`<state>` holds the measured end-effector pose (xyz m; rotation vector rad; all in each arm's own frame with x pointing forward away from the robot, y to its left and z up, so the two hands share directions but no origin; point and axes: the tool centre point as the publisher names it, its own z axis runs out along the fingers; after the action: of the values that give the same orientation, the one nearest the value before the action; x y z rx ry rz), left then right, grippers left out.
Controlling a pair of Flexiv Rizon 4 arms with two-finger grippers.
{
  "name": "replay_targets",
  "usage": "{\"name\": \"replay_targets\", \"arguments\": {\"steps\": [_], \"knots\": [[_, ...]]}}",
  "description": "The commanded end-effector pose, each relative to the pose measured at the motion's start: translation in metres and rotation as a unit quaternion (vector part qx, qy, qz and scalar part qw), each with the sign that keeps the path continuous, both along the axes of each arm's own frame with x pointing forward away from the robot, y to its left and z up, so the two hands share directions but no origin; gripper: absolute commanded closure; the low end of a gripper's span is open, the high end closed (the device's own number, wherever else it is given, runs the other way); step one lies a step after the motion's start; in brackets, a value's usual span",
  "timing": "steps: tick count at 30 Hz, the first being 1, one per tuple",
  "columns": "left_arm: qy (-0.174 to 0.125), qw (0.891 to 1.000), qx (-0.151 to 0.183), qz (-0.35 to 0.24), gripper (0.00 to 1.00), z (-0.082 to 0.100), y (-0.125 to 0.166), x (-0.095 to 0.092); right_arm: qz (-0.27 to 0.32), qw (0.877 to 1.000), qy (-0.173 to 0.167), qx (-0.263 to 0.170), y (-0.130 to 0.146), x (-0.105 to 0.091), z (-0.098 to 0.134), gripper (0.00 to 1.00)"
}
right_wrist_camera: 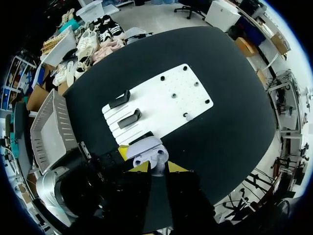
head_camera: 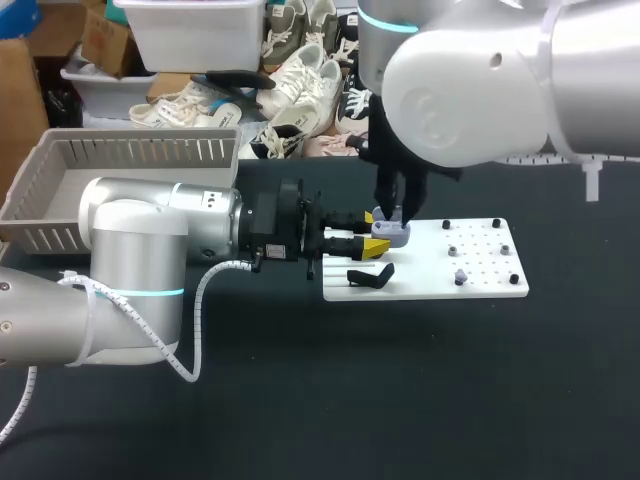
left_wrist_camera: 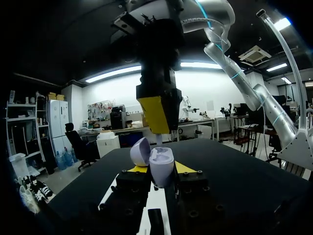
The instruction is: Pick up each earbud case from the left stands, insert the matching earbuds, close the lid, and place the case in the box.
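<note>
A lavender earbud case [head_camera: 392, 234] hangs open over the left end of the white board [head_camera: 480, 288], its lid [left_wrist_camera: 140, 151] tipped back. My left gripper [head_camera: 375, 232] comes in level from the left and is shut on the case [left_wrist_camera: 160, 169] from both sides. My right gripper [head_camera: 397, 212] points straight down over the open case [right_wrist_camera: 145, 148]. It is shut on a small white earbud [left_wrist_camera: 159, 140] whose lower end reaches into the case's body. In the right wrist view the earbud [right_wrist_camera: 157, 169] sits between the yellow tips.
Three empty black stands [head_camera: 370, 276] [right_wrist_camera: 129, 118] stand on the board's left part. Black pegs dot its right part, and one holds a small grey-white piece [head_camera: 459, 276]. A grey slotted basket [head_camera: 120, 180] sits at the table's far left.
</note>
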<state>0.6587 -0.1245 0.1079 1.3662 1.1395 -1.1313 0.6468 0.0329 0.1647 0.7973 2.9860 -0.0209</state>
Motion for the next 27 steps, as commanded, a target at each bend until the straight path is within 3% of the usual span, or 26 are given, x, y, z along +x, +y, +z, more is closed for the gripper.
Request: {"name": "replay_targets", "arguments": {"steps": [1, 27], "knots": [[0.000, 1.000, -0.001, 0.000, 1.00, -0.001, 0.000, 0.001, -0.005, 1.000, 0.002, -0.002, 0.001, -0.001, 0.000, 1.00], [0.000, 1.000, -0.001, 0.000, 1.00, -0.001, 0.000, 0.001, -0.014, 1.000, 0.006, -0.001, -0.002, 0.003, -0.011, 1.00]]}}
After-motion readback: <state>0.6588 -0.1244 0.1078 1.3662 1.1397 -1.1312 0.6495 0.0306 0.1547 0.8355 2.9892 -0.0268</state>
